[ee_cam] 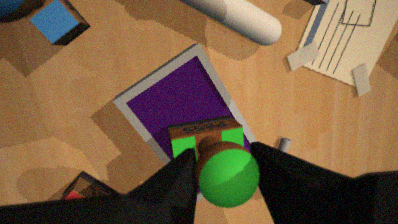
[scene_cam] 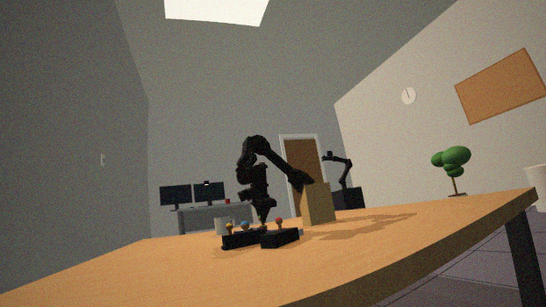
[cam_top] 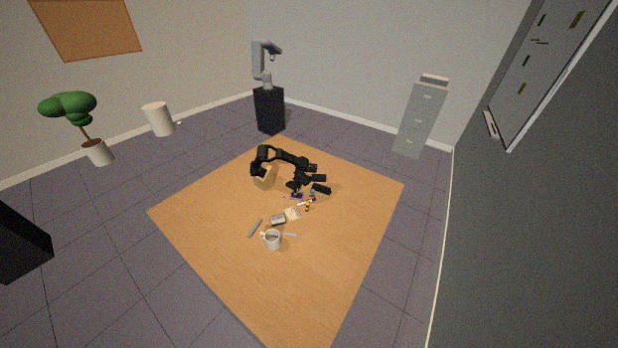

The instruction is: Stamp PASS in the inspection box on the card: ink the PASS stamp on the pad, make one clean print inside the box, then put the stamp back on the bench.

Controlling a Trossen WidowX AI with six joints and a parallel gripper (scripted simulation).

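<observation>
My gripper (cam_top: 297,188) (scene_cam: 262,214) (ee_cam: 223,153) is shut on the green-knobbed stamp (ee_cam: 229,177), whose wooden block has green patches on top and dark lettering along its side. The stamp is upright over the near part of the purple ink pad (ee_cam: 175,95), which has a grey rim. Whether the stamp's face touches the ink is hidden. The card (ee_cam: 325,55) (cam_top: 292,214) lies at the upper right of the wrist view, held by pale tape tabs. Part of its outlined box (ee_cam: 358,24) shows at the top edge, with no print visible in that part.
A blue stamp (ee_cam: 55,20) (scene_cam: 245,225) and a red stamp (scene_cam: 279,220) (ee_cam: 75,195) stand near the pad. A yellow stamp (scene_cam: 229,227) is beside the blue one. A white cylinder (ee_cam: 250,22) lies between pad and card. A mug (cam_top: 272,241) and a tan block (scene_cam: 318,203) stand farther away.
</observation>
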